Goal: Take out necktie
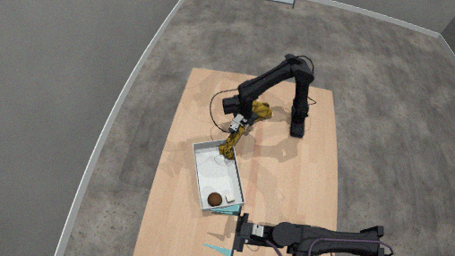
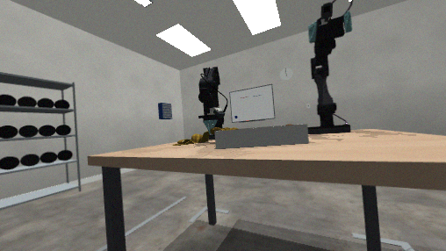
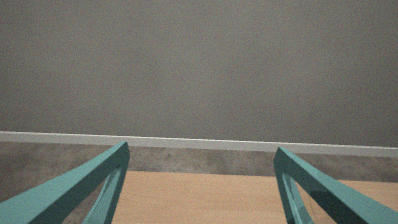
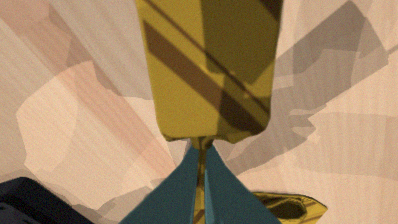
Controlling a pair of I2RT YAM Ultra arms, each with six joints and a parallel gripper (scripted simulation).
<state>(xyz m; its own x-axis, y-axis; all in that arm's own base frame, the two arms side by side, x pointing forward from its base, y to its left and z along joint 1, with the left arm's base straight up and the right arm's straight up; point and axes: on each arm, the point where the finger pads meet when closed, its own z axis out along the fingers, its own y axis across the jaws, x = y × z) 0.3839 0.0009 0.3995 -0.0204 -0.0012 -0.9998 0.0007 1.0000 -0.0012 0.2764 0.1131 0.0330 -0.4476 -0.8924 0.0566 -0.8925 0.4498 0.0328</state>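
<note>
The mustard necktie (image 1: pixel 227 150) (image 2: pixel 198 139) (image 4: pixel 215 95) runs from inside the basket (image 1: pixel 198 176) (image 2: pixel 263 137) over its rim to a bunched part beside it. My right gripper (image 2: pixel 210 132) (image 4: pixel 201 148) is shut on the tie, low over the table outside the basket; a wide fold shows ahead of its fingertips. Inside the basket are a brown ball (image 1: pixel 215 199), a small white block (image 1: pixel 230 199) and a faint round outline (image 1: pixel 217 158) near the tie. The basket looks flat on the table. My left gripper (image 1: pixel 207 226) (image 2: pixel 330 27) (image 3: pixel 202 151) is open and empty, raised high.
The wooden table (image 1: pixel 291 179) (image 2: pixel 373 149) extends around the basket. The left arm (image 1: pixel 331 237) reaches in past the basket's ball end; its upper finger appears beside that wall from above. The right arm (image 1: pixel 273 81) arches over the other end of the table.
</note>
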